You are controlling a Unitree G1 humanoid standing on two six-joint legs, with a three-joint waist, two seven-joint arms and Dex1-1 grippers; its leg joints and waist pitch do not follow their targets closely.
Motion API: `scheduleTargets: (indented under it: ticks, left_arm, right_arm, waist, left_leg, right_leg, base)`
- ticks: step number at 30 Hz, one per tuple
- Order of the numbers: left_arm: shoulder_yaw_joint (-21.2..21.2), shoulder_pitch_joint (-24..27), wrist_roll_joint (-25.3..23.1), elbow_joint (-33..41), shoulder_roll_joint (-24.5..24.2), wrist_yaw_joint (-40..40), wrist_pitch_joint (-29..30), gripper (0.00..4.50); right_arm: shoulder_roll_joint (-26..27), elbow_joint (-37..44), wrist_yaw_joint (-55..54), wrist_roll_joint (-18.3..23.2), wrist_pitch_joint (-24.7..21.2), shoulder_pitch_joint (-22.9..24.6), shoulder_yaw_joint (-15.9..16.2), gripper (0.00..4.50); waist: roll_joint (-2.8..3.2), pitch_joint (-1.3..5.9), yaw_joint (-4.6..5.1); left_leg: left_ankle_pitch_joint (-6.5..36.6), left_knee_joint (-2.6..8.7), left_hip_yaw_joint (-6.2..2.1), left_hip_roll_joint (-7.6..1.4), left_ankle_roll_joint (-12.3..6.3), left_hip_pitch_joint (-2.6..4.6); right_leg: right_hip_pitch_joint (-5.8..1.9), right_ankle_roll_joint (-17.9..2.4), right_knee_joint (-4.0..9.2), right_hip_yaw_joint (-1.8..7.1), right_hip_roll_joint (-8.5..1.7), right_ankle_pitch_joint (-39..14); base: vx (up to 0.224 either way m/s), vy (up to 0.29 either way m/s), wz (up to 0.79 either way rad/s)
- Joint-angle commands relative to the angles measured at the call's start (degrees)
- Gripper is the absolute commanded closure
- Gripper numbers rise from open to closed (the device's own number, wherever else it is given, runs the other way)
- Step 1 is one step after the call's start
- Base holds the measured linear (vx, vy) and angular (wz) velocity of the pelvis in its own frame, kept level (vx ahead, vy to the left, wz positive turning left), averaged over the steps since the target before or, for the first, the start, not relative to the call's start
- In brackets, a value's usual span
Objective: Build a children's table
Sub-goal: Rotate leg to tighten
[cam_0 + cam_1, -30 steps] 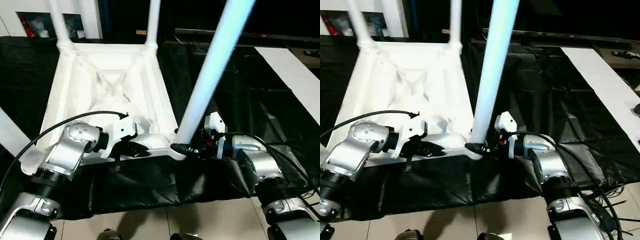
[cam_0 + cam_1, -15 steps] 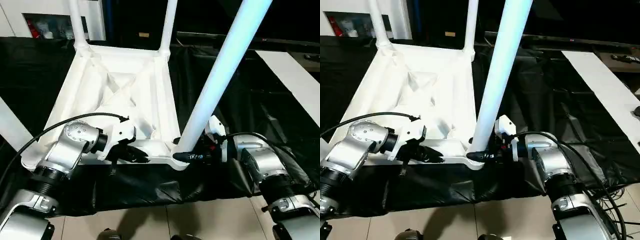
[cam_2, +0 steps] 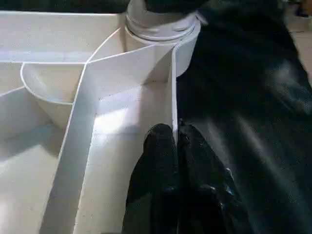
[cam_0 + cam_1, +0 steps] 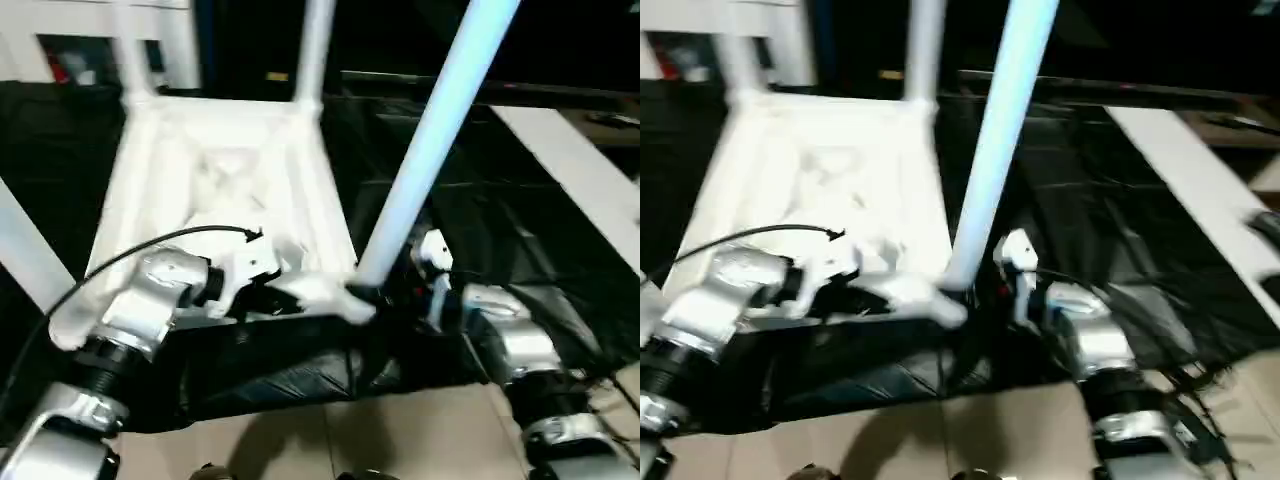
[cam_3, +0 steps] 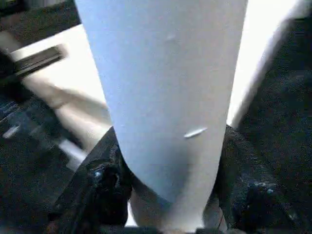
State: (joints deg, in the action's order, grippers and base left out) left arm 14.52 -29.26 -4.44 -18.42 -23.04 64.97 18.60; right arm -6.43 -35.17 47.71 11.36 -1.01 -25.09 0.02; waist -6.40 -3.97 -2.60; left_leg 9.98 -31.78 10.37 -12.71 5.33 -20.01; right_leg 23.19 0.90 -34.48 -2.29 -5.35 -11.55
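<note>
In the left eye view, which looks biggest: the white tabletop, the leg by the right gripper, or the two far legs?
1. Tabletop.
2. Near leg, though its nearness to the camera enlarges it.
3. The two far legs: they look alike, cut off by the picture's edge.

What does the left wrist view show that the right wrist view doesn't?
Left wrist view alone: the left gripper pinching the tabletop's side wall, one black finger on each face, plus the ribbed underside and the corner socket.

Right wrist view alone: the near leg close up, clasped low on its tube by the right gripper, one finger on either side.

Both: white plastic of the tabletop over the black cloth.
</note>
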Motion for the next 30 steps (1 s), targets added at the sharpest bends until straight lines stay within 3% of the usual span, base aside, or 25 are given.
scheduleTargets:
  ticks: [1, 2, 4, 6, 7, 8, 9, 12, 13, 16, 17, 18, 19, 21, 23, 24, 25, 26, 27, 28, 30]
  left_arm:
    - [2.81, 1.7, -0.56, -0.36, 4.32, -4.88, 1.89, 4.5]
    - [3.04, 1.7, -1.06, -0.23, 4.83, -5.77, 2.18, 4.5]
    - [3.91, 1.56, -2.65, 0.3, 7.25, -9.62, 3.82, 4.5]
    - [4.06, 1.08, -3.48, 0.69, 10.62, -13.75, 6.35, 4.5]
    - [4.15, 0.93, -3.85, 0.75, 11.3, -14.66, 6.81, 4.5]
    - [4.2, 0.88, -4.05, 0.78, 11.5, -14.98, 6.93, 4.5]
    - [4.45, 0.55, -4.5, 0.72, 12.09, -15.69, 7.35, 4.5]
    - [4.6, 0.34, -4.67, 0.77, 12.47, -16.34, 7.67, 4.5]
    - [4.62, 0.38, -4.63, 0.88, 12.35, -16.27, 7.62, 4.5]
    - [4.31, 0.71, -4.48, 1.06, 11.49, -15.52, 7.0, 4.5]
    - [4.05, 0.85, -4.43, 0.85, 11.06, -15.14, 6.5, 4.5]
    - [3.83, 1.01, -4.28, 0.79, 10.58, -14.64, 5.73, 4.5]
    - [3.38, 1.1, -3.96, 0.56, 9.85, -13.97, 4.95, 4.5]
    - [2.75, 1.03, -3.32, -0.39, 8.41, -12.49, 1.87, 4.5]
    - [2.17, 0.83, -2.66, -1.96, 6.66, -10.66, -1.89, 4.5]
    - [2.03, 0.87, -2.13, -2.61, 5.69, -9.04, -4.31, 4.5]
    - [1.68, 0.88, -1.83, -3.21, 4.96, -8.24, -5.36, 4.5]
    - [1.57, 0.93, -1.59, -3.54, 4.32, -7.32, -6.4, 4.5]
    - [1.46, 1.15, -0.9, -4.29, 2.4, -4.27, -9.62, 4.5]
    - [1.04, 1.44, -0.17, -4.37, 1.36, -2.45, -11.11, 4.5]
    - [0.77, 1.65, 0.32, -4.34, 0.75, -1.28, -12.04, 4.5]
  right_arm:
    - [4.49, -4.15, -7.33, -0.65, -2.28, 1.16, 0.85, 2.46]
    - [5.32, -4.66, -9.2, -1.01, -1.9, 1.02, 0.72, 2.47]
    - [8.66, -7.54, -16.71, -3.68, 0.21, -0.18, 1.09, 2.49]
    - [12.78, -11.95, -25.14, -5.49, 2.07, -3.4, 0.94, 2.5]
    - [13.8, -13.07, -26.96, -5.72, 2.43, -4.43, 0.82, 2.51]
    - [14.15, -13.46, -27.53, -5.78, 2.52, -4.82, 0.77, 2.52]
    - [15.7, -15.55, -31.64, -6.2, 3.14, -7.11, 0.18, 2.52]
    - [17.09, -17.48, -34.66, -6.72, 4.23, -9.27, -0.22, 2.52]
    - [17.3, -17.72, -33.93, -6.67, 4.75, -9.69, -0.07, 1.97]
    - [17.32, -17.65, -33.02, -6.44, 6.08, -10.05, -0.4, 1.84]
    - [17.28, -17.81, -32.82, -6.27, 6.47, -10.18, -0.84, 1.64]
    - [17.1, -18.3, -32.77, -6.38, 7.26, -10.5, -1.26, 1.49]
    - [16.52, -17.95, -31.85, -6.38, 8.12, -10.47, -1.5, 1.49]
    - [14.86, -15.35, -29.31, -6.79, 9.21, -9.1, -0.48, 1.21]
    - [12.27, -9.76, -23.96, -6.66, 8.92, -5.63, 1.65, 1.11]
    - [10.7, -6.1, -20.49, -5.89, 8.1, -3.31, 2.63, 1.11]
    - [9.02, -2.43, -17.3, -4.86, 6.95, -0.99, 3.44, 1.11]
    - [7.62, 0.43, -14.93, -3.89, 6.01, 0.8, 3.96, 1.11]
    - [3.44, 8.65, -8.28, -0.75, 3.25, 5.94, 5.3, 1.11]
    - [-0.46, 14.63, -3.37, 1.79, 1.58, 9.66, 6.19, 1.11]
    - [-2.94, 18.26, -0.35, 3.38, 0.64, 11.92, 6.72, 1.11]
  waist:
    - [0.47, 1.5, 0.15]
    - [0.79, 1.49, 0.34]
    - [0.85, 1.29, 0.97]
    - [0.9, 1.19, 1.42]
    - [1.24, 1.3, 2.01]
    - [1.33, 1.35, 2.32]
    - [1.59, 1.46, 2.49]
    - [1.5, 1.19, 2.76]
    - [1.73, 1.15, 2.83]
    - [1.84, 1.31, 2.88]
    - [2.23, 2.06, 2.69]
    - [2.25, 1.94, 2.6]
    - [2.5, 2.38, 2.32]
    - [2.81, 2.85, 2.08]
    - [2.44, 2.98, 1.75]
    - [2.84, 3.07, 1.39]
    - [3.31, 3.11, 0.98]
    - [3.12, 3.15, 0.38]
    - [3.08, 3.22, -0.09]
    - [3.39, 3.34, -1.0]
    - [3.19, 3.48, -1.72]
  left_leg:
    - [23.74, 4.76, -0.99, -0.56, 2.1, 0.02]
    - [24.08, 4.96, -1.23, -0.45, 2.22, -0.05]
    - [26.44, 5.1, -1.39, -0.41, 2.77, 0.01]
    - [28.62, 5.2, -1.73, -0.22, 3.16, 0.04]
    - [31.55, 5.33, -2.39, -0.07, 3.41, 0.12]
    - [32.47, 5.45, -2.69, 0.01, 3.17, 0.07]
    - [33.24, 5.47, -2.69, 0.0, 2.8, 0.18]
    - [34.95, 5.46, -2.7, 0.14, 2.37, 0.37]
    - [36.03, 5.44, -2.75, 0.19, 2.23, 0.61]
    - [35.89, 5.56, -2.84, 0.11, 2.1, 0.37]
    - [33.76, 5.52, -2.69, -0.05, 2.06, 0.25]
    - [33.28, 5.58, -2.63, -0.07, 2.06, 0.15]
    - [32.37, 5.4, -2.33, -0.13, 2.07, 0.41]
    - [30.18, 5.32, -2.13, -0.15, 1.86, 0.24]
    - [27.08, 5.18, -1.58, -0.09, 1.21, 0.02]
    - [25.28, 5.0, -1.31, 0.01, 0.52, 0.15]
    - [24.14, 4.84, -1.06, -0.02, -0.15, 0.16]
    - [23.64, 4.58, -0.67, -0.09, -0.83, 0.47]
    - [22.75, 4.49, -0.53, 0.08, -1.48, 0.69]
    - [22.34, 4.29, -0.1, -0.35, -2.56, 1.27]
    - [20.75, 4.05, 0.45, -0.49, -3.12, 0.92]
  right_leg:
    - [-0.59, -4.15, 6.42, 1.52, -2.76, -35.4]
    - [-0.73, -4.34, 6.41, 1.31, -2.56, -34.15]
    - [-0.27, -4.44, 6.55, 1.23, -2.42, -34.13]
    - [-0.33, -3.86, 6.73, 0.88, -2.33, -36.06]
    - [-0.59, -3.17, 7.03, 0.38, -2.42, -37.37]
    - [-0.75, -3.42, 7.22, 0.27, -2.31, -35.06]
    - [-0.64, -4.18, 7.2, 0.34, -2.24, -32.4]
    - [-0.35, -4.29, 7.47, 0.15, -2.15, -33.09]
    - [-0.24, -3.91, 7.85, 0.04, -2.24, -34.52]
    - [-0.62, -4.12, 7.83, -0.02, -2.4, -33.05]
    - [-1.03, -5.6, 7.4, 0.22, -2.59, -28.91]
    - [-0.99, -6.02, 7.23, 0.24, -2.48, -27.78]
    - [-0.88, -7.11, 7.05, 0.45, -2.52, -25.37]
    - [-1.25, -8.61, 6.53, 0.65, -2.41, -21.45]
    - [-1.52, -9.16, 6.25, 0.86, -2.32, -18.85]
    - [-1.52, -9.27, 6.21, 1.07, -2.23, -18.35]
    - [-1.53, -9.16, 6.07, 1.37, -2.16, -18.04]
    - [-1.19, -8.96, 6.14, 1.65, -2.04, -18.24]
    - [-1.41, -8.68, 6.26, 1.67, -1.75, -17.75]
    - [-1.1, -8.89, 6.11, 1.85, -1.59, -16.86]
    - [-1.03, -10.32, 5.62, 2.17, -1.53, -14.25]
  base:
    - [0.0, 0.0, 0.0]
    - [0.0, 0.0, 0.0]
    - [0.0, 0.0, 0.0]
    - [0.0, 0.0, 0.0]
    - [0.0, 0.0, 0.0]
    - [0.0, 0.0, 0.0]
    - [0.0, 0.0, 0.0]
    - [0.0, 0.0, 0.0]
    - [0.0, 0.0, 0.0]
    - [0.0, 0.0, 0.0]
    - [0.0, 0.0, 0.0]
    - [0.0, 0.0, 0.0]
    - [0.0, 0.0, 0.0]
    - [0.0, 0.0, 0.0]
    - [0.0, 0.0, 0.0]
    - [0.0, 0.0, 0.0]
    - [0.0, 0.0, 0.0]
    - [0.0, 0.0, 0.0]
    - [0.0, 0.0, 0.0]
    - [0.057, -0.05, 0.19]
    - [0.075, -0.055, 0.23]
